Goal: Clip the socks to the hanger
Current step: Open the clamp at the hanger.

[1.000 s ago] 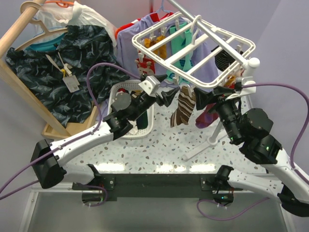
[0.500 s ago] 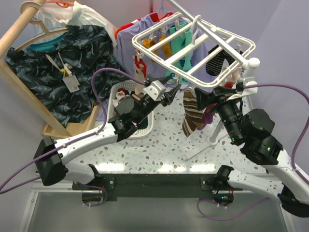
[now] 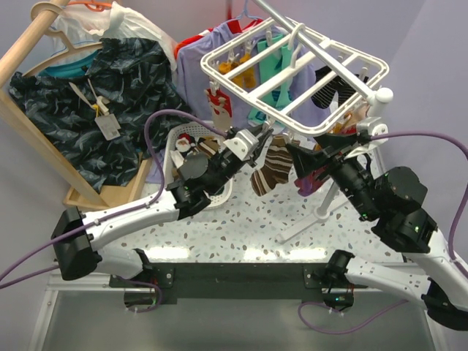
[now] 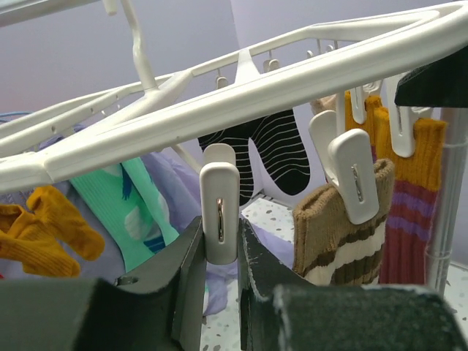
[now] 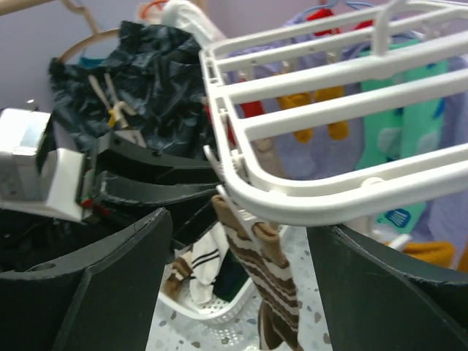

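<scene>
The brown striped sock [image 3: 269,170] hangs straight down from the 6 o'clock edge of the white hanger [image 3: 292,69], cuff up, toe down. My left pincer [image 4: 219,235] pinches a white clip [image 4: 219,191]. My right pincer [image 5: 238,227] is wide open and holds nothing. At 9 o'clock, the basket [image 3: 219,196] holds a Santa sock [image 3: 186,142] and a second striped sock [image 3: 208,148]. The shirt tag [image 3: 108,128] is too small to read.

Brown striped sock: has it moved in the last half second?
Yes. The brown striped sock has swung left, toward the white basket, from where it hung half a second ago.
</scene>
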Motion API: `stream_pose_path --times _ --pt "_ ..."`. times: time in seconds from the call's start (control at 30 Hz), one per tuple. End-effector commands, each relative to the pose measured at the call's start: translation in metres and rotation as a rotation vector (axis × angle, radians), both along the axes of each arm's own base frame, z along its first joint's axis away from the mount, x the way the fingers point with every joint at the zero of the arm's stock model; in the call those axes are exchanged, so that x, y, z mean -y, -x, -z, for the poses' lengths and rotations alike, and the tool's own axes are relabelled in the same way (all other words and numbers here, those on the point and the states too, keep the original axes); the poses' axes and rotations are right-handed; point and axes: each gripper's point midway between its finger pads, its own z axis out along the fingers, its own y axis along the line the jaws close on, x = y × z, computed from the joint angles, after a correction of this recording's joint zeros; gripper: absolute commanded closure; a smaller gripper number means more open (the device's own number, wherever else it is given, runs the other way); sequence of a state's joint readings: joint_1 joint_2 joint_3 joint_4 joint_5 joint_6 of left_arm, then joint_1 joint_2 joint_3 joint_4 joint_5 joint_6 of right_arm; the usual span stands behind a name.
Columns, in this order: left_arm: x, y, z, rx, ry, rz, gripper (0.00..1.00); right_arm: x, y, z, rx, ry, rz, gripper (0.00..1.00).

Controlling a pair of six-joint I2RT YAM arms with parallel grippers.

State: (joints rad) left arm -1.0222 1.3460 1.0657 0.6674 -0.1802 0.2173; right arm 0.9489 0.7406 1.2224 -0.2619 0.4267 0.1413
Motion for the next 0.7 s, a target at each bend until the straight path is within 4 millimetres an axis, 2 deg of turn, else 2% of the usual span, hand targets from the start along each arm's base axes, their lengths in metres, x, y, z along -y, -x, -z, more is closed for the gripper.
stream_pose_path --times 0.0,0.1,0.23,0.27,0.37,0.5,0.6,0.63,0.67 --pt "-0.015 0.008 -0.03 0.009 0.035 -0.041 1.0 -0.034 0.032 -0.028 0.051 -0.004 -0.259 0.23" --pt "-0.015 0.008 -0.035 -0.033 0.024 -0.04 1.0 -0.055 0.038 -0.03 0.027 0.01 -0.356 0.24" --pt "-0.015 0.013 -0.038 -0.078 0.02 -0.02 1.0 -0.074 0.028 -0.021 -0.019 0.051 -0.375 0.24" --pt "-0.015 0.013 -0.034 -0.095 -0.002 -0.023 1.0 -0.081 0.024 -0.015 -0.036 0.071 -0.381 0.24" --pt "-0.016 0.017 -0.038 -0.107 -0.007 -0.009 1.0 -0.085 0.018 -0.008 -0.052 0.093 -0.368 0.24" --pt "-0.016 0.025 -0.039 -0.115 -0.016 0.037 1.0 -0.071 -0.001 0.0 -0.072 0.105 -0.232 0.24" --pt "-0.015 0.033 -0.041 -0.114 -0.021 0.071 1.0 -0.046 -0.018 0.002 -0.089 0.093 -0.067 0.24" --pt "-0.016 0.034 -0.04 -0.114 -0.022 0.078 1.0 -0.027 -0.026 0.001 -0.096 0.073 0.037 0.24" --pt "-0.015 0.036 -0.039 -0.117 -0.028 0.085 1.0 -0.019 -0.029 0.003 -0.106 0.071 0.081 0.24"
